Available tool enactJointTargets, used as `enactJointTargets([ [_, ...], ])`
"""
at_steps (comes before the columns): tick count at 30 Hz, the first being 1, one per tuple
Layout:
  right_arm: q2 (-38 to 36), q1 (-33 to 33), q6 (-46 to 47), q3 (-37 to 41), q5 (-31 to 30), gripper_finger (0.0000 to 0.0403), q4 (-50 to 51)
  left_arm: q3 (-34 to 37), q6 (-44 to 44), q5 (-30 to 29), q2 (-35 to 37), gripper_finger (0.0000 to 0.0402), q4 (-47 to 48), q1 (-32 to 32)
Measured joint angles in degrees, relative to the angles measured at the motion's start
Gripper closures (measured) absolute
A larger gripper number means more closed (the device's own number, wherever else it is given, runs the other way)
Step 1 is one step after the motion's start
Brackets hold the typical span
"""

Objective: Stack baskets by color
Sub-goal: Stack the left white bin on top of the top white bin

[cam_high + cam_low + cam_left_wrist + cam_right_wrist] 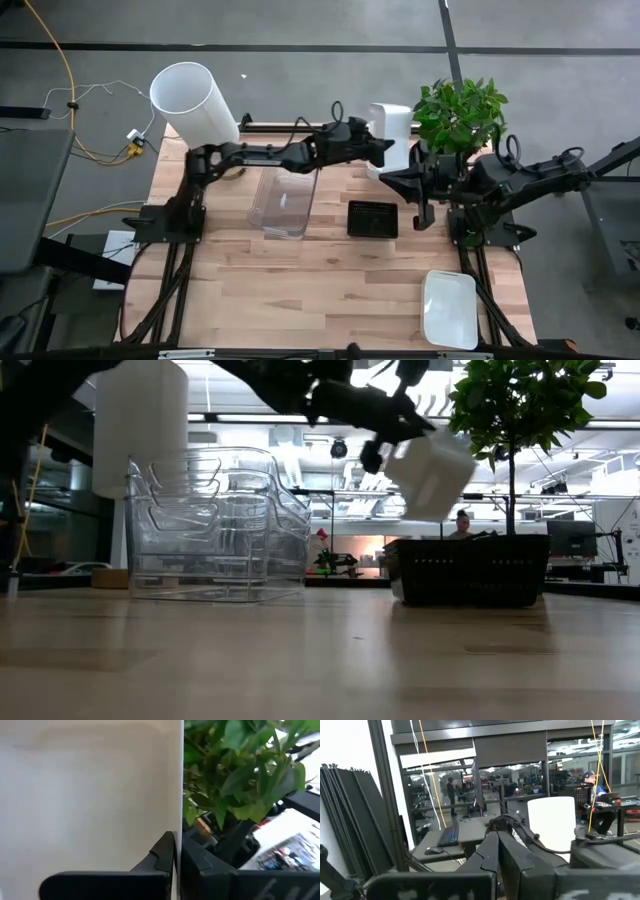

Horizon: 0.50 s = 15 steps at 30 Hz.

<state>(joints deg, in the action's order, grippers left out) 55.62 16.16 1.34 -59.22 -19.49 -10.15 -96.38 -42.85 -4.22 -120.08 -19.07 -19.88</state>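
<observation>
The left tool is clamped on a white basket's wall, holding it tilted in the air at the far edge of the bench, beside the plant. Its match, a smooth opaque white basket, lies flat at the near right corner, long axis running front to back, nearer the right arm. The right tool hangs closed and empty. Nested clear baskets and a perforated black basket sit mid-bench.
</observation>
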Motion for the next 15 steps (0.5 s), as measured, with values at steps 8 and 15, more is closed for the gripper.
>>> enactJointTargets([
  [8, 1.1, 0.0, 0.2, 0.0, 0.0, 0.0403, 0.0, -8.5, 0.0, 1.1, -7.6, 0.0401, 0.9, -0.3],
  [15, 1.1, 0.0, 0.2, 0.0, 0.1, 0.0403, 0.0, -8.5, 0.7, -1.3, -8.2, 0.0401, 4.8, -1.4],
])
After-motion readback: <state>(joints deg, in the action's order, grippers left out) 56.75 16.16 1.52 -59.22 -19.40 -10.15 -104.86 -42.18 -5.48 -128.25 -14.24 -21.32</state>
